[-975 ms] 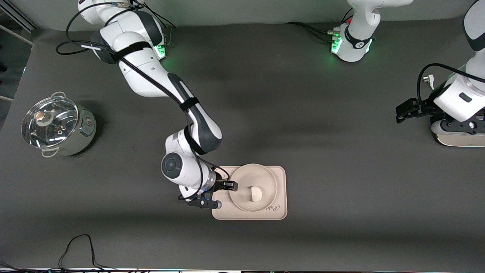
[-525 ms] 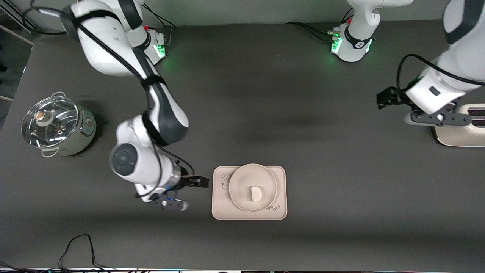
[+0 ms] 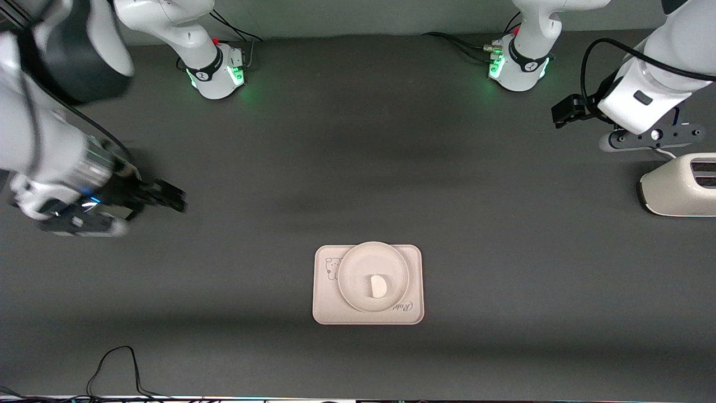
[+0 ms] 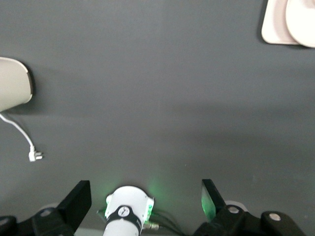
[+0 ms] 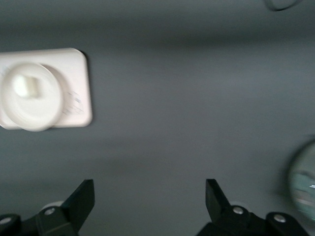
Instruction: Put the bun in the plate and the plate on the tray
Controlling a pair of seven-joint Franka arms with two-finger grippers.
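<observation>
The bun (image 3: 378,286) lies in the round cream plate (image 3: 352,274), which sits on the pinkish tray (image 3: 415,263) in the middle of the table, near the front camera. My right gripper (image 3: 174,200) is open and empty, up in the air over the right arm's end of the table, well away from the tray. Its wrist view shows the tray (image 5: 78,73), plate (image 5: 47,115) and bun (image 5: 24,86) far off, past the open gripper (image 5: 150,196). My left gripper (image 3: 562,112) is open and empty in the air by the toaster; in its own view (image 4: 146,196) the jaws stand wide apart.
A white toaster (image 3: 677,184) stands at the left arm's end, also in the left wrist view (image 4: 12,86) with its plug (image 4: 34,156). A pot shows blurred in the right wrist view (image 5: 302,179). A black cable (image 3: 112,364) loops at the front edge.
My right gripper has left the plate's rim and drawn back and up toward the right arm's end. My left arm has moved off the toaster toward its base. Plate, bun and tray stayed put.
</observation>
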